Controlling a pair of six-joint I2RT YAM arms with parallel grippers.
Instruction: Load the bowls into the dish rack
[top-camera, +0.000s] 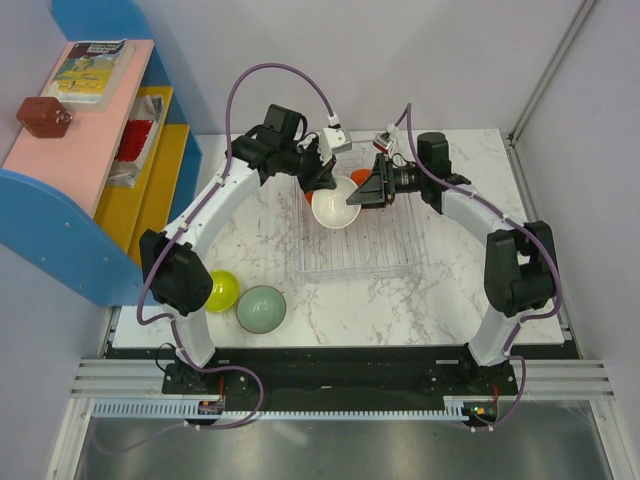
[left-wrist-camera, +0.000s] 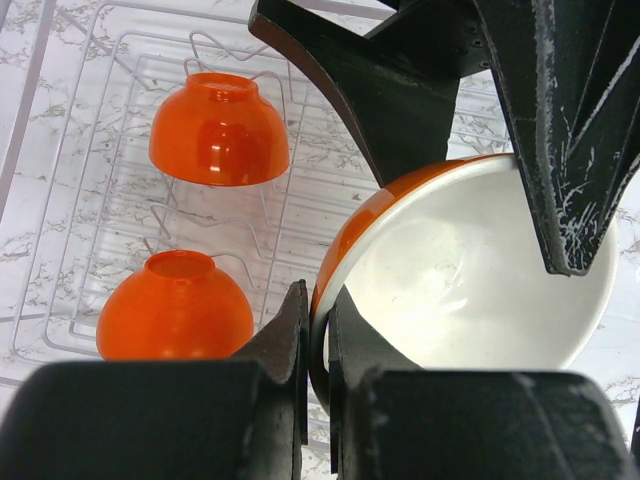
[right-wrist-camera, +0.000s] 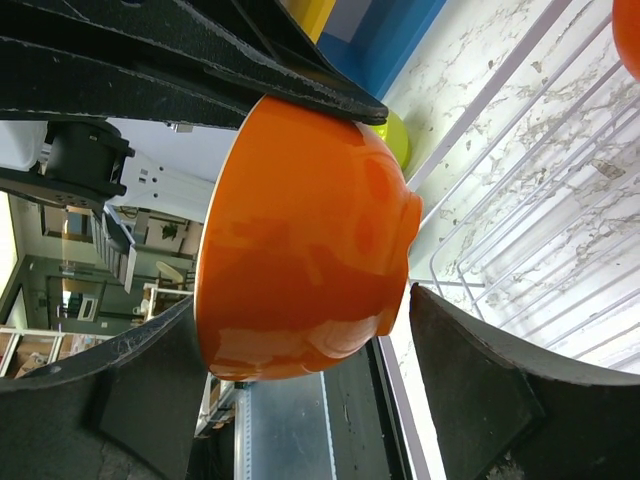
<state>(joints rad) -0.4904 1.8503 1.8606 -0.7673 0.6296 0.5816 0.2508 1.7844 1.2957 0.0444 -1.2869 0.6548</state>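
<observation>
- Hanging over the far end of the rack (top-camera: 370, 250), the white-lined bowl (left-wrist-camera: 470, 270) is held tilted in the air and is not yet set down among the ribs.
- Its rim is pinched tightly by the left gripper (left-wrist-camera: 317, 300), with one finger inside and one outside. The thin edge is probably the only hold two narrow fingers can get on so round a thing.
- The right gripper (right-wrist-camera: 300, 300) is spread wide around the same bowl, one finger before the white inside and one by the foot. Whether it presses or only brackets the bowl cannot be told. A handover between the arms is judged likely.
- The far orange bowl (left-wrist-camera: 220, 130) and the near orange bowl (left-wrist-camera: 175, 312) are already stood upside down in the rack, apart from each other, presumably so that they drain.
- The yellow bowl (top-camera: 222, 290) and the grey-green bowl (top-camera: 261, 309) are left just beside each other at the near left of the table (top-camera: 440, 290), outside the rack. They are judged to remain to be loaded.
</observation>
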